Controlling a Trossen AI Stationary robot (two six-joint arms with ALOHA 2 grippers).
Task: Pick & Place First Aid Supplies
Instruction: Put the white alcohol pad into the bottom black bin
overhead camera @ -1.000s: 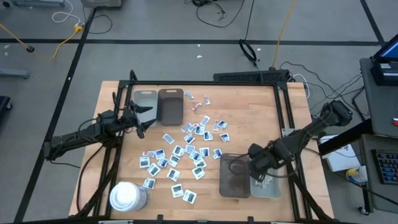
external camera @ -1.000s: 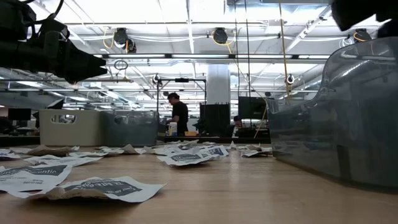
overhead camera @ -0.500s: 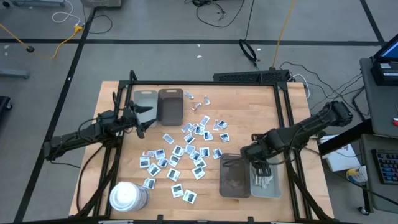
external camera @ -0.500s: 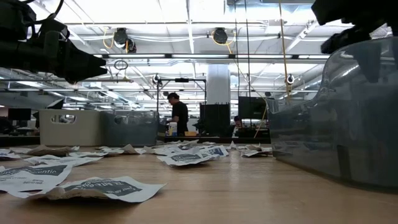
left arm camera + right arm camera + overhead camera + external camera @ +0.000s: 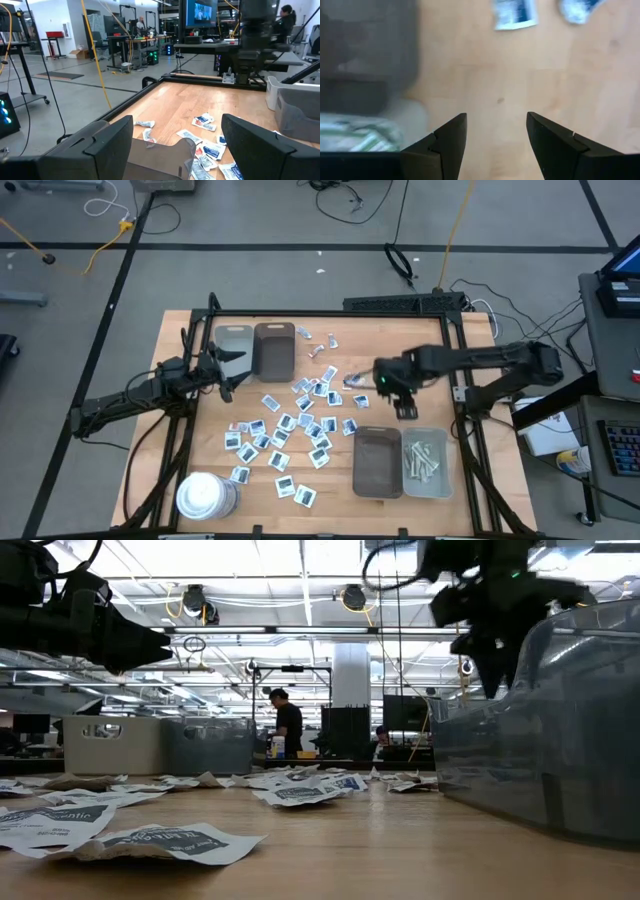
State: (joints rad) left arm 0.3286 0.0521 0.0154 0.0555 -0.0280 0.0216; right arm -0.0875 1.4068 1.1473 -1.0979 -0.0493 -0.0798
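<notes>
Right gripper (image 5: 397, 393) hovers open and empty beside scattered packets (image 5: 300, 425). Left gripper (image 5: 226, 372) waits open. Risk: overlapping packets, double pick.

- The grey tray (image 5: 367, 55) beside the right gripper (image 5: 496, 145) is blurred.
- Print on the packets (image 5: 300, 420) left of that tray cannot be read.
</notes>
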